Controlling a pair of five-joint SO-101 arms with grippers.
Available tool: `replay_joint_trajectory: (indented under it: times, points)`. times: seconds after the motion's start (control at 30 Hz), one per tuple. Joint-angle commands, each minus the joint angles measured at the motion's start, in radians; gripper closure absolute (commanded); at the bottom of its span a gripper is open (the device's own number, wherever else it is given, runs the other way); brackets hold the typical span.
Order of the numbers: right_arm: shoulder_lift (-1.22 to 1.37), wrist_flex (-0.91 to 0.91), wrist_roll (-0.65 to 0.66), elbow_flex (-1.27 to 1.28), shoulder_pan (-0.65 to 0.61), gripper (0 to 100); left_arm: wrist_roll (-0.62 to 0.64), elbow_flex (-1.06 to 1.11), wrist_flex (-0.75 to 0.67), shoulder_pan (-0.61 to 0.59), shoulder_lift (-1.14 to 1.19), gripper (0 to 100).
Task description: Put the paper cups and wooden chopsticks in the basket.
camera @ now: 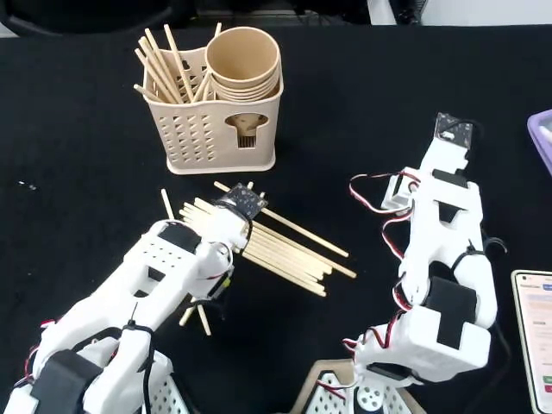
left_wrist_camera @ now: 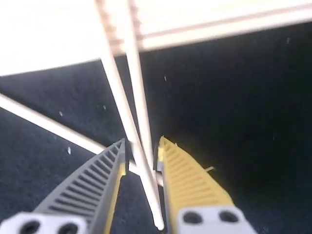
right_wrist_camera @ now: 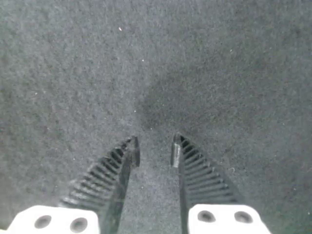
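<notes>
Left gripper (left_wrist_camera: 142,142) pinches two chopsticks (left_wrist_camera: 138,92) before the basket (camera: 211,129) by the desk's (camera: 414,86) far edge; right gripper (right_wrist_camera: 155,146) stands spread.

The high camera stood above the black surface (camera: 86,129) and looked steeply down on it, with the arm bases (camera: 362,395) at the near edge and the basket (camera: 211,121) at the far side. The left wrist camera sat just behind the left tool (left_wrist_camera: 141,146) and looked forward along it, very close to the loose chopsticks (left_wrist_camera: 124,97); the high view showed this same pile. The right wrist camera looked past the right tool (right_wrist_camera: 153,146) down at the dark surface from near, a patch the high view also covered
</notes>
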Motion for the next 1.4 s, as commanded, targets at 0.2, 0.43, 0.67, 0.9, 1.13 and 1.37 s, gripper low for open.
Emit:
replay_joint_trajectory:
  times: [0.2,0.43,0.67,0.9,1.13,1.37]
  points:
    - [-0.002,-0.012,0.0,-0.035,-0.029,88.2,-0.008,0.018,-0.041,0.015,-0.003,97]
    - [-0.002,-0.012,0.0,-0.035,-0.029,88.2,-0.006,0.022,-0.009,0.016,-0.015,97]
    - [-0.002,-0.012,0.0,-0.035,-0.029,88.2,-0.051,-0.068,0.275,-0.001,-0.203,97]
    - [-0.002,-0.012,0.0,-0.038,-0.029,88.2,-0.106,-0.061,0.448,-0.064,-0.726,97]
    - [-0.002,-0.012,0.0,-0.036,-0.029,88.2,-0.035,-0.087,0.279,-0.182,-1.185,97]
    - [-0.002,-0.012,0.0,-0.035,-0.029,88.2,0.167,0.018,-0.227,-0.274,-1.323,97]
